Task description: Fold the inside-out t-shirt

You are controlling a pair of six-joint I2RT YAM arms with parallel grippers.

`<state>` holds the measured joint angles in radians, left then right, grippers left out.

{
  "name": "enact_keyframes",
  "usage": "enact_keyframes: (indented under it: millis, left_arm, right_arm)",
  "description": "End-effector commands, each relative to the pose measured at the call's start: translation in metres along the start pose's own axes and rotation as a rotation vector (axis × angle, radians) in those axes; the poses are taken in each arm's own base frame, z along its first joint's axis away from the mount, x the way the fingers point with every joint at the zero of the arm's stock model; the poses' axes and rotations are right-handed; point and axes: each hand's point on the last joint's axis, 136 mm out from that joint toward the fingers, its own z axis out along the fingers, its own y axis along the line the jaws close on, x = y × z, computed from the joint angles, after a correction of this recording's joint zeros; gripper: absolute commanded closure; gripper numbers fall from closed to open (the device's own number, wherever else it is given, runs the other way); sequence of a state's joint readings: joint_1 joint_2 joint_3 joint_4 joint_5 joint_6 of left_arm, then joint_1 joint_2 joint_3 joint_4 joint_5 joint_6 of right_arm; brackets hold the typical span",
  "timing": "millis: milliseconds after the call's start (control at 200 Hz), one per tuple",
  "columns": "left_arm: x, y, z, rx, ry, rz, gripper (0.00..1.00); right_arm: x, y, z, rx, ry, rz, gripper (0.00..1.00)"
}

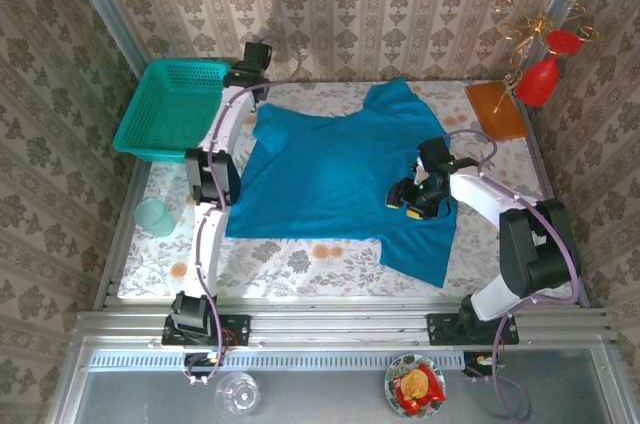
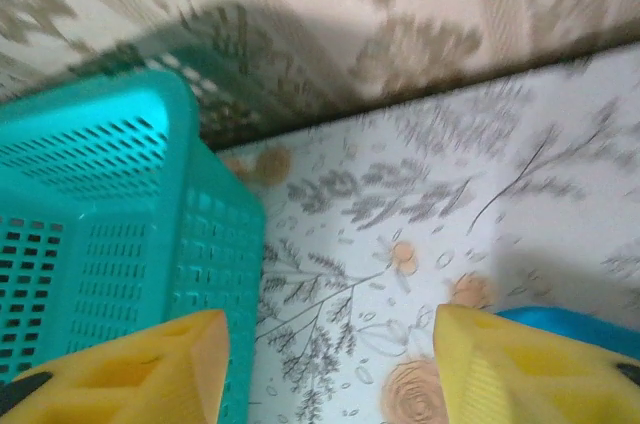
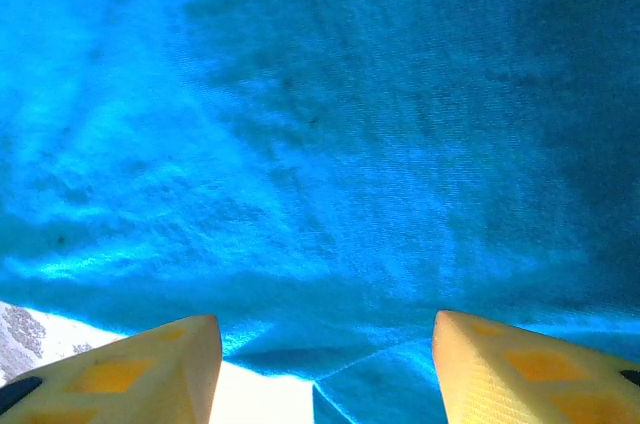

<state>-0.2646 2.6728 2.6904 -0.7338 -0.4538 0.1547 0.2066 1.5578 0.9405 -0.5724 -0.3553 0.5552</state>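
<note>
The inside-out t-shirt [image 1: 340,174] lies spread on the flowered table, blue-teal, with one sleeve toward the back and its right part hanging down toward the near edge. My right gripper [image 1: 412,200] hovers over the shirt's right side. In the right wrist view it [image 3: 325,379] is open, with its yellow fingertips [image 3: 135,374] standing wide apart above the cloth [image 3: 320,144] and a hem edge between them. My left gripper [image 1: 252,66] is at the back of the table beside the basket. It [image 2: 330,374] is open over bare tablecloth, and a corner of the shirt [image 2: 575,322] lies just past its right finger.
A teal mesh basket [image 1: 170,104] [image 2: 90,234] stands at the back left against the wall. A teal cup [image 1: 155,216] is at the left edge. An orange board [image 1: 495,109] and a red vase [image 1: 540,79] are at the back right. A glass [image 1: 237,394] and a plate of food [image 1: 415,386] sit below the rail.
</note>
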Motion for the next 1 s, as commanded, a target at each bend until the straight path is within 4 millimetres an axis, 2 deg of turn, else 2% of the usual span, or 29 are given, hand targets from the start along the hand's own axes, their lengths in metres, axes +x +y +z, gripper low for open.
enact_keyframes:
  millis: [0, 145, 275, 375, 500, 640, 830, 995]
  left_arm:
    - [-0.002, 0.02, -0.026, -0.033, 0.029, 0.036, 0.41]
    - [0.009, -0.01, -0.065, 0.215, 0.057, -0.043, 0.42]
    - [0.044, -0.042, -0.103, 0.428, 0.165, -0.132, 0.5]
    - [0.075, -0.059, -0.136, 0.53, 0.226, -0.184, 0.52]
    - [0.115, -0.062, -0.176, 0.566, 0.26, -0.237, 0.53]
    - [0.166, -0.057, -0.203, 0.565, 0.308, -0.317, 0.53]
    - [0.231, -0.054, -0.222, 0.55, 0.414, -0.417, 0.56]
    - [0.277, -0.049, -0.229, 0.503, 0.492, -0.495, 0.57]
  right_arm:
    - [-0.001, -0.007, -0.012, 0.045, -0.027, 0.0, 0.4]
    - [-0.008, -0.023, -0.023, 0.119, -0.088, 0.036, 0.39]
    - [-0.007, -0.043, -0.033, 0.18, -0.126, 0.103, 0.39]
    - [0.004, -0.061, -0.041, 0.245, -0.133, 0.158, 0.39]
    - [0.032, -0.078, -0.049, 0.289, -0.113, 0.226, 0.4]
    - [0.073, -0.103, -0.048, 0.341, -0.089, 0.345, 0.43]
    - [0.123, -0.127, -0.046, 0.406, -0.04, 0.496, 0.53]
    - [0.141, -0.121, -0.041, 0.375, -0.045, 0.599, 0.57]
